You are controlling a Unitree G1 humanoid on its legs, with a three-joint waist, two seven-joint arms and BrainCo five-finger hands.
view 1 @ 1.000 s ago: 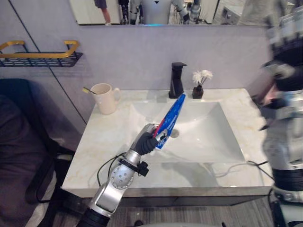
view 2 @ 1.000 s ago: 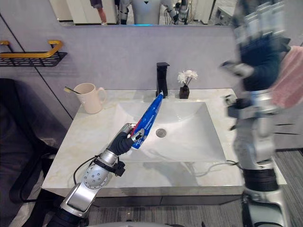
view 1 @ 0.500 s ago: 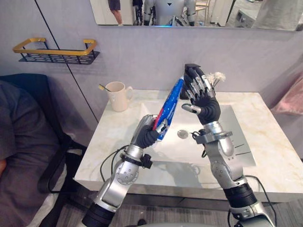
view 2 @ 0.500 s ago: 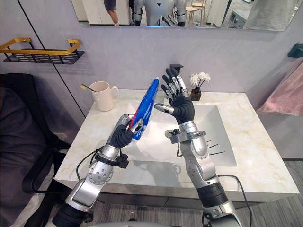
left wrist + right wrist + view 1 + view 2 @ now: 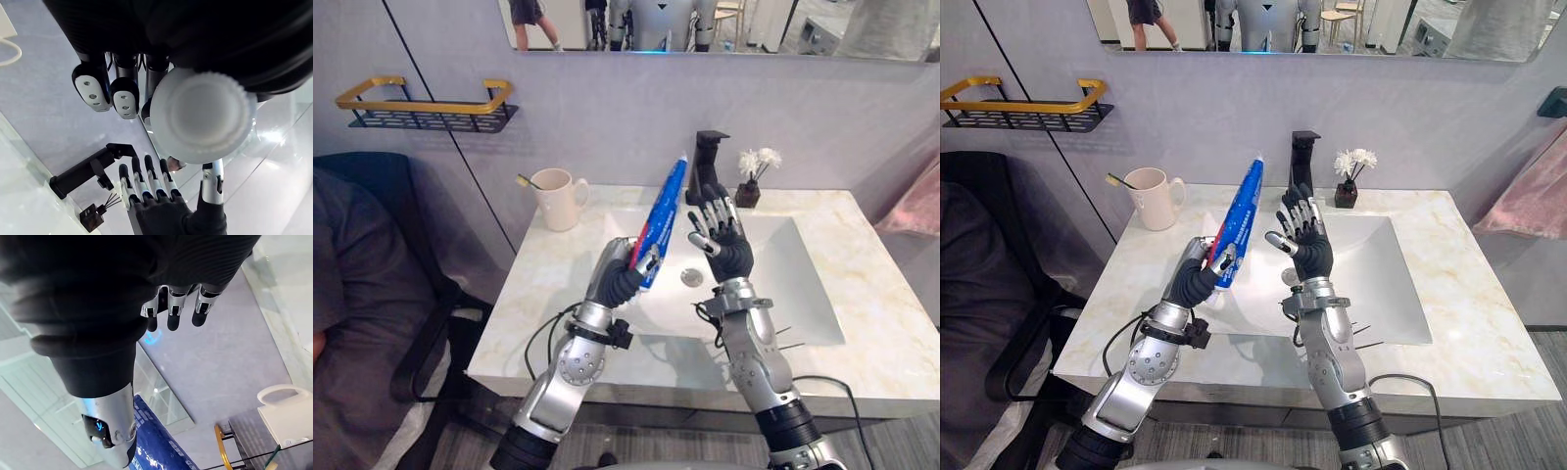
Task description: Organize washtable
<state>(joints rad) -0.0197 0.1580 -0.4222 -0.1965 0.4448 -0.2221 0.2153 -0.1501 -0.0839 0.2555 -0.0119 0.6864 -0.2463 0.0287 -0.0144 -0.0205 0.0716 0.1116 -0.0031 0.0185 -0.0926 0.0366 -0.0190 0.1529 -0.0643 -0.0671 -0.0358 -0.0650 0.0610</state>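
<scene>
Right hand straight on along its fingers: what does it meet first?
Right hand likely meets the black faucet or wall behind; depth unclear. The tube in the left hand stands aside.

Count per kind: one tube (image 5: 662, 225), one mug (image 5: 554, 200), one faucet (image 5: 707, 163), one vase (image 5: 748, 194), one sink (image 5: 785, 266), one rack (image 5: 426, 108), one mirror (image 5: 754, 24), one towel (image 5: 913, 206), one chair (image 5: 362, 181). Hands: two, the left hand (image 5: 619, 280) and the right hand (image 5: 724, 243).
</scene>
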